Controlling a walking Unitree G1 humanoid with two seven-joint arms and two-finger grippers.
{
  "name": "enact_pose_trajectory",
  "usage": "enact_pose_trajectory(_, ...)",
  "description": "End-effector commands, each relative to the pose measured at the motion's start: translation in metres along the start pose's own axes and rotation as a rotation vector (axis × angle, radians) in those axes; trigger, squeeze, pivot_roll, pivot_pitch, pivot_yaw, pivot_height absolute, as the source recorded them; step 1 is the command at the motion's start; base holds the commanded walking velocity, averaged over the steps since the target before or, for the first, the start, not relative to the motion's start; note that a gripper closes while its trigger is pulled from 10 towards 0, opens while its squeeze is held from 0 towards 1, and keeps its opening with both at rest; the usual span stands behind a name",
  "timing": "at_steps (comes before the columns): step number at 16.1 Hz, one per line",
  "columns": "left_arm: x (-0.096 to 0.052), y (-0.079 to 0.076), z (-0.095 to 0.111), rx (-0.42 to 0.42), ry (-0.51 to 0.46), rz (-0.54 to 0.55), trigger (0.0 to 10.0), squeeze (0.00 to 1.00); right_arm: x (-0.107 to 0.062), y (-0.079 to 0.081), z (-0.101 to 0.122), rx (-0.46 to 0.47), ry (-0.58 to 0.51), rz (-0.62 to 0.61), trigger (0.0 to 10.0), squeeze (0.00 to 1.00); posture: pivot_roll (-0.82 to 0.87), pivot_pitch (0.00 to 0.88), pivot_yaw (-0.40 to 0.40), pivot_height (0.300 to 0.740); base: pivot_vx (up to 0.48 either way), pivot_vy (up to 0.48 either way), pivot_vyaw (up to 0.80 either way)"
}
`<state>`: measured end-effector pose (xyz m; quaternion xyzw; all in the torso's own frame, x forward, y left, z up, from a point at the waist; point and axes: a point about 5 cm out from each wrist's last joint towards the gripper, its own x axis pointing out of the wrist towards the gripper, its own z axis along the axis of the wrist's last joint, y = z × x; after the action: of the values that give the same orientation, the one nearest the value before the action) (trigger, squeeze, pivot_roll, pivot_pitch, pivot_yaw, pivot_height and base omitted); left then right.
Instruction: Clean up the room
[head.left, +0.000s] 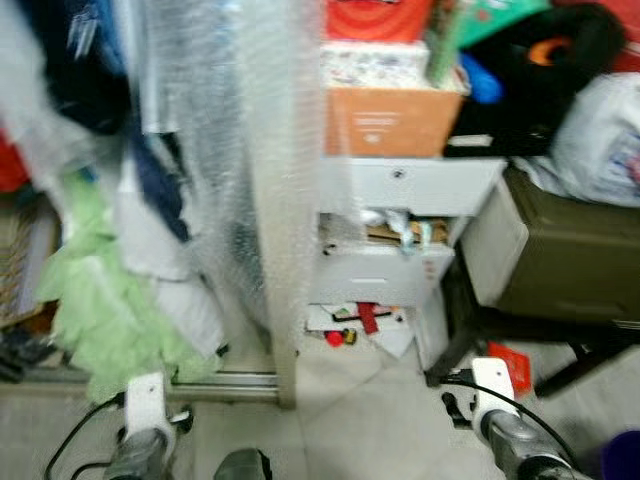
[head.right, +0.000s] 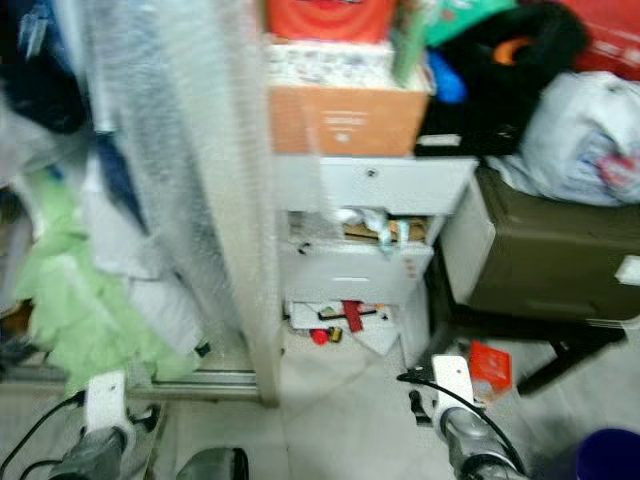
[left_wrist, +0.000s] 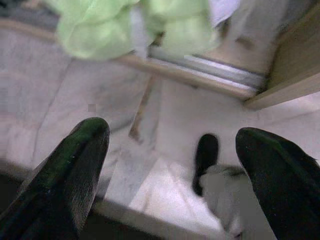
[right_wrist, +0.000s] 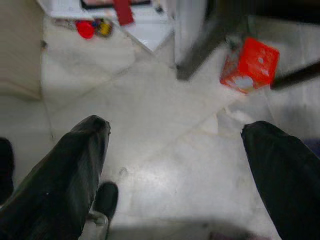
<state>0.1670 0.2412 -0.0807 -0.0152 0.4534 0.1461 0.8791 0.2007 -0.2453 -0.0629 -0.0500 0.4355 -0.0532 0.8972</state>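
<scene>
Two hands held low over the pale floor (right_wrist: 165, 150) | left hand (left_wrist: 172, 165) fingers spread, empty, near green cloth (head.left: 95, 300) | right hand (right_wrist: 175, 165) fingers spread, empty | we see red box (right_wrist: 249, 67) on floor beside white drawer unit (head.left: 400, 230) | red bits (right_wrist: 86, 29) beneath that unit

My left arm (head.left: 140, 440) and right arm (head.left: 505, 425) hang low at my sides. My left gripper (left_wrist: 172, 165) and right gripper (right_wrist: 175, 165) both point down, fingers spread wide.
</scene>
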Motion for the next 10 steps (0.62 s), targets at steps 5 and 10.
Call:
enact_pose_trajectory(5,0.001,0.001,0.003,0.013,0.008,-0.004,10.0,0.0,0.006,0.022,0.024,0.008,-0.026,0.012,10.0,0.0,-0.02,0.0,-0.005,0.74,0.0,0.0,0.15)
enact_pose_trajectory(10,0.002,-0.003,0.008,0.016,0.001,-0.005,10.0,0.0,0.008,0.039,0.032,0.002,-0.033,0.03,10.0,0.0,-0.02,0.0,0.004,0.74,0.0,0.0,0.0)
